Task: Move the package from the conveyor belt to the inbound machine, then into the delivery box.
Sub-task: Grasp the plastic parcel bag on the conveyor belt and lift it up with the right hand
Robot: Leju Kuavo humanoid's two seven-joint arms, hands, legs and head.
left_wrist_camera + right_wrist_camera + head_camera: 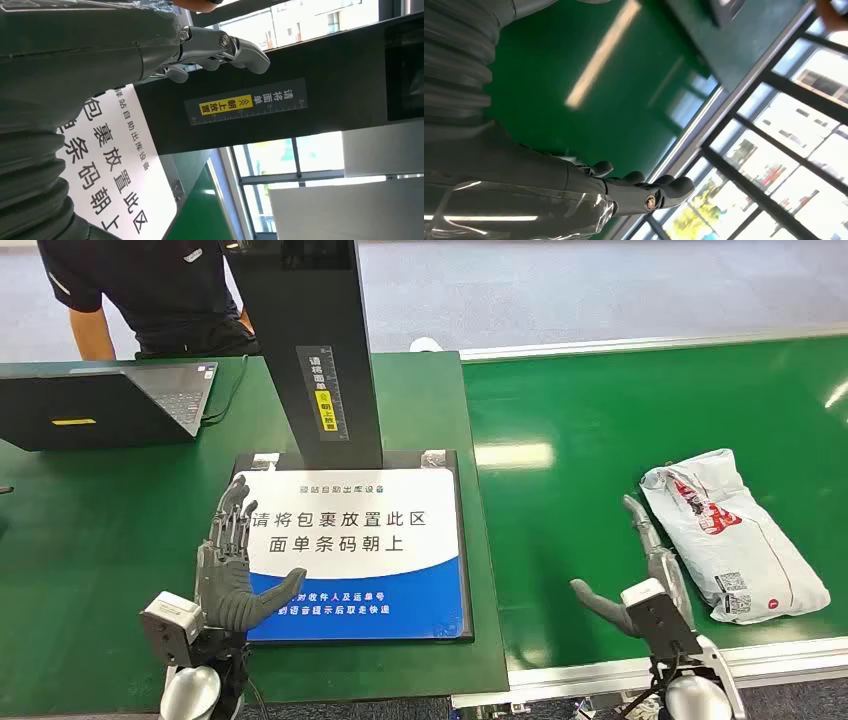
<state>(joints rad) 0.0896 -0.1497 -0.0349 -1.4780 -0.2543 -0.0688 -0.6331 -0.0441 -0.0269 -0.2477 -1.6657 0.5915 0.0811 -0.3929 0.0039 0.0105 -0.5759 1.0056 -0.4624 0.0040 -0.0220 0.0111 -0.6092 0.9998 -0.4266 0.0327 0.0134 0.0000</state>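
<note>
Package (733, 535) lies flat on the conveyor belt (600, 540), and the right hand (645, 575) moves just beside it, fingers spread, holding nothing. Best bet: slide in low under its near edge. Left hand (228, 570) hovers, fingers apart, near the inbound machine (440, 540).

Left hand (228, 575) open; right hand (640, 575) open.

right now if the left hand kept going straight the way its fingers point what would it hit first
Probably the black scanner column: the left hand hovers over the white placement sign, fingers aimed toward the column's base. Its height above the sign is unclear.
</note>
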